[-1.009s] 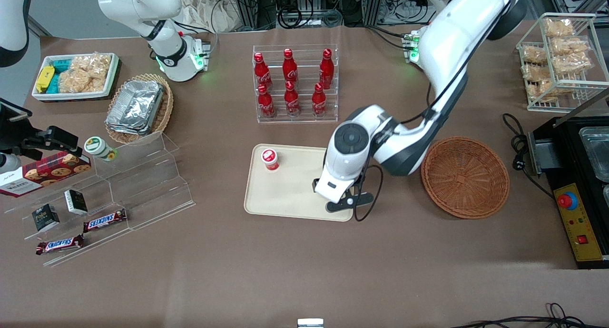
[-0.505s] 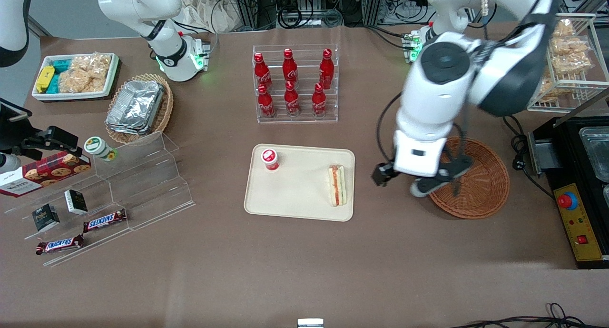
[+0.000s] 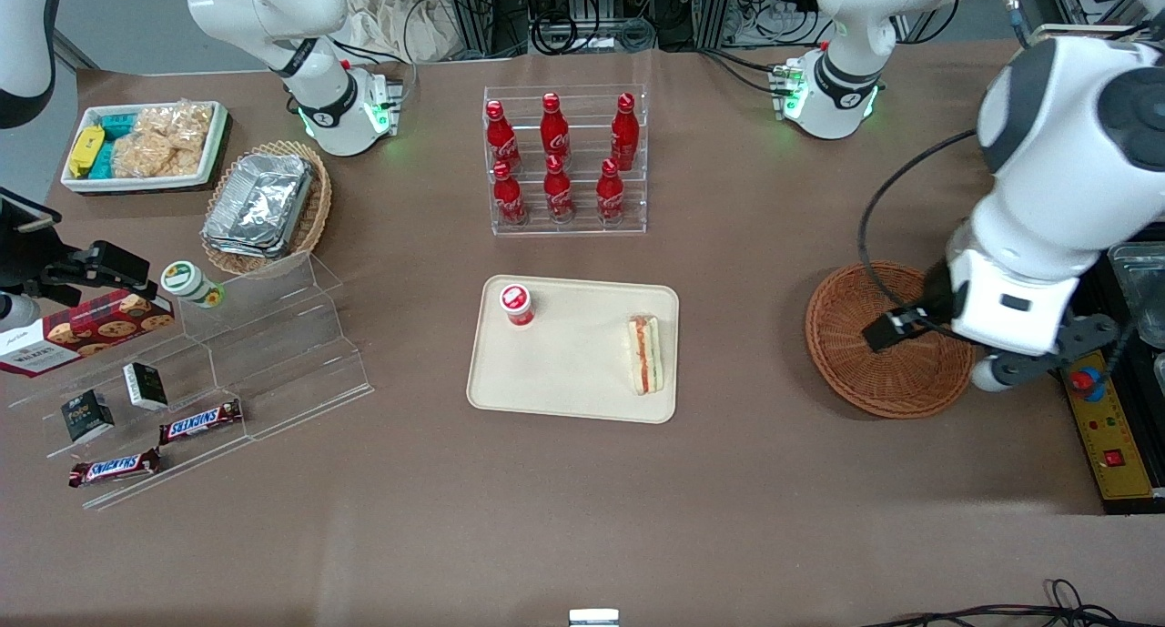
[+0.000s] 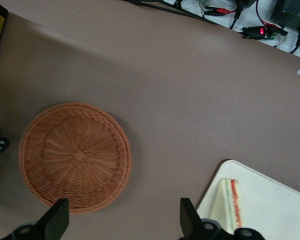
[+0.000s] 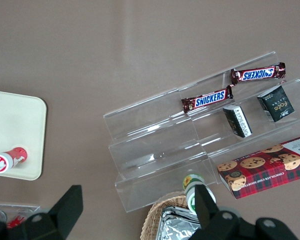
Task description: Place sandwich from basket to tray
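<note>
A brown-covered table point(image 3: 582, 518) fills the room's middle, with cables trailing along its edge farthest from the front camera. The cream tray point(image 3: 555, 372) sits near the centre, and the sandwich point(image 3: 644, 354) lies flat on it, close to the rim on the working arm's side; a small red-capped bottle point(image 3: 517, 305) stands in a tray corner. The round wicker basket point(image 3: 865, 372) rests toward the working arm's end, apart from the tray and holding nothing. The end effector point(image 4: 122, 225) hangs high above the table between basket and tray, fingers point(image 4: 57, 220) spread wide, seemingly gripping nothing.
</note>
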